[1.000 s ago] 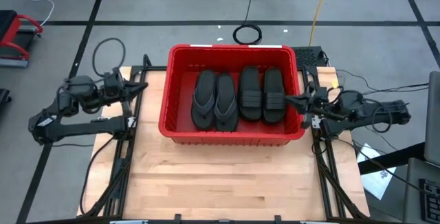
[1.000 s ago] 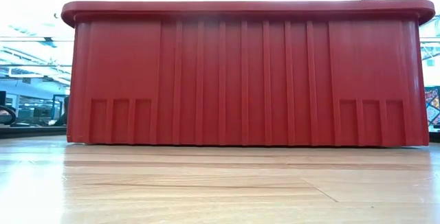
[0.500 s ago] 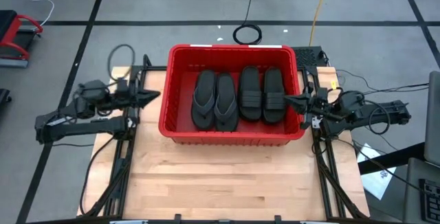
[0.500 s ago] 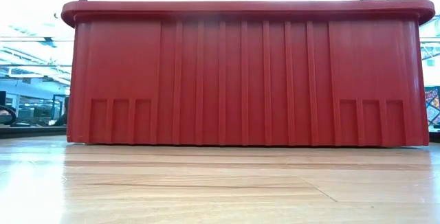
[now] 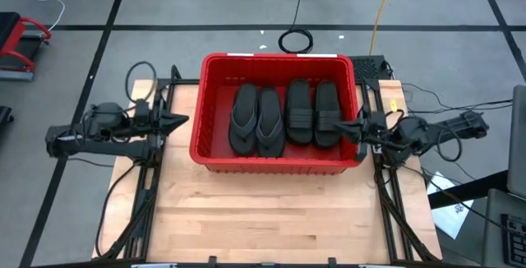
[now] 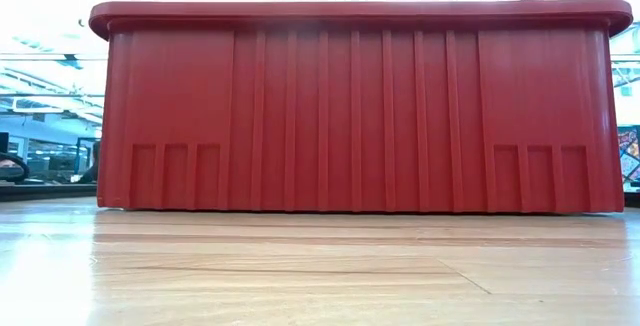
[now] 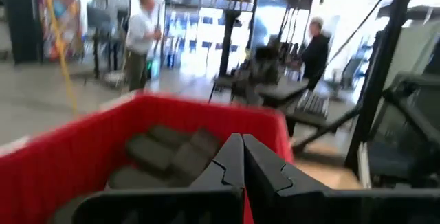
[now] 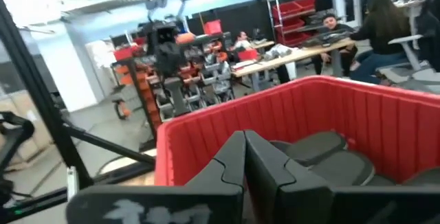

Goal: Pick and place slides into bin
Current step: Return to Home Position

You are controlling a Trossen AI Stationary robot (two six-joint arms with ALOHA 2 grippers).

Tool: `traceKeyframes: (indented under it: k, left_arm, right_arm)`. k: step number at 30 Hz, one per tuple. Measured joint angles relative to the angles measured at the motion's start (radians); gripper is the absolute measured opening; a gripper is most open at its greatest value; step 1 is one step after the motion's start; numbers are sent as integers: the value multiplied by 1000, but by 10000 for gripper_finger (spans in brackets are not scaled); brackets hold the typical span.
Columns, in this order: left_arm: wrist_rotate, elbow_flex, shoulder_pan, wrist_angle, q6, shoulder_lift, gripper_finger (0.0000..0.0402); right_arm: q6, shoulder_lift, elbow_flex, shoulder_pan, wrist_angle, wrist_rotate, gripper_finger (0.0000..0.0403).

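Left hand (image 5: 182,121) swung toward bin (image 5: 279,57), closed; right hand (image 5: 352,126), closed, at bin edge beside slides (image 5: 257,120).

Glossy plastic bin (image 5: 275,164), seemingly rubber slides (image 5: 298,112)

My bin (image 5: 279,57) is bright red, its outer wall lined with vertical ribs. The slides (image 5: 257,120) in it are matte black, two with ridged bands. The table (image 5: 263,210) is pale wood in long strips. My left gripper (image 5: 182,121) and right gripper (image 5: 345,123) are black.
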Motion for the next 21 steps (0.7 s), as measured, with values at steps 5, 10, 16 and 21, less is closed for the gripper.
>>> traceKeyframes:
  k: [5, 10, 16, 21]
  left_arm:
    - [7, 1, -34, 28, 55, 0, 0]
    - [-26, 1, -65, -65, -1, 17, 0]
    - [-107, 1, -82, -43, 113, 4, 0]
    - [-106, -90, -81, -74, 38, -65, 0]
  right_arm:
    - [-5, 20, 0, 35, 0, 35, 0]
    - [-2, 24, 0, 50, 10, 35, 0]
    - [-34, 27, 0, 70, 8, 35, 0]
    - [-58, 27, 0, 74, 8, 36, 0]
